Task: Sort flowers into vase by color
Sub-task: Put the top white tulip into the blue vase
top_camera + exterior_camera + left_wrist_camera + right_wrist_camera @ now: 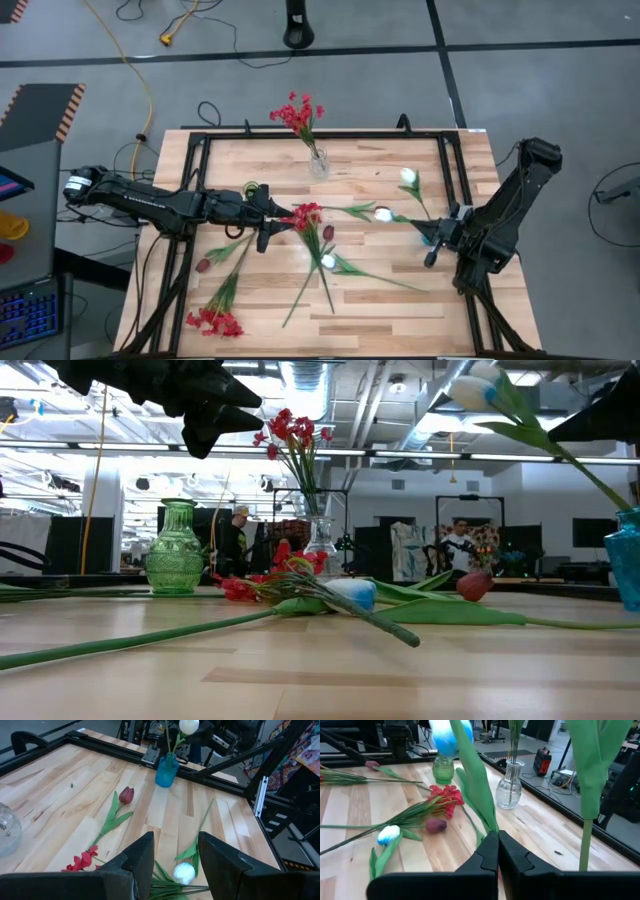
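**Light stems, thin grip: where the flowers lie and what we cannot see**

From the high view, we see most flowers (318,240) lying loose at the middle of the table (380,305), with one red spray already in the clear vase (319,164). The left gripper (268,222) hovers over the red cluster with its fingers apart and empty. The right gripper (432,236) is by the right edge, clenched on a white tulip (408,177) stem.

In the low view, the stems look long, light and bendy; we judge the grip belongs on the stem, not the soft head. The green vase (176,550) is small here.

In the left wrist view, the blue vase (166,770) holds two stems, and one white bloom shows at the top edge.

In the right wrist view, leaves hide the held stem.
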Motion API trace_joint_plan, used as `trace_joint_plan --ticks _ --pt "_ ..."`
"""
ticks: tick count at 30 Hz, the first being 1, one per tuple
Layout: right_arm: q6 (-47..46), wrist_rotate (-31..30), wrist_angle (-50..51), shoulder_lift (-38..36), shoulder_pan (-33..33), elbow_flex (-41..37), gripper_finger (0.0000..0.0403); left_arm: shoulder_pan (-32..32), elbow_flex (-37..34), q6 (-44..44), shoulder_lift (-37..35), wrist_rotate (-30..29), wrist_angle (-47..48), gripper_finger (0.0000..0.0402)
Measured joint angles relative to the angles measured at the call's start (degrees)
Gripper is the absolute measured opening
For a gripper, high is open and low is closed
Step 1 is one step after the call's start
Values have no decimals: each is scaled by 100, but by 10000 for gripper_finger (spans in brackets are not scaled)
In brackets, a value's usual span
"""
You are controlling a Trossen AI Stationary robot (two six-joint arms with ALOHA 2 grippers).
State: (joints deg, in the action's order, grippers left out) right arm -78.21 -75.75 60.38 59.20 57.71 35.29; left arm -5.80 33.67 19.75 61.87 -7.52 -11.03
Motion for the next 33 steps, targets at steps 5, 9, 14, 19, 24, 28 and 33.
trace_joint_plan --ticks 5,9,14,19,24,28,33 --pt "2 -4 -1 0 0 0 29 0 0 0 0 1 -1 141" --pt "4 -9 -2 0 0 0 30 0 0 0 0 1 -2 141" --pt "19 -47 -2 0 0 0 27 0 0 0 0 1 -1 141" --pt "19 -50 0 0 0 0 25 0 0 -1 0 1 -2 141" --pt "26 -50 2 0 0 0 24 -1 0 -234 4 -46 -120 141" --pt "26 -52 11 0 0 0 24 -8 -1 -541 213 -68 -753 141" --pt "24 -60 44 0 0 0 23 -48 -2 -810 757 -27 -1671 141"
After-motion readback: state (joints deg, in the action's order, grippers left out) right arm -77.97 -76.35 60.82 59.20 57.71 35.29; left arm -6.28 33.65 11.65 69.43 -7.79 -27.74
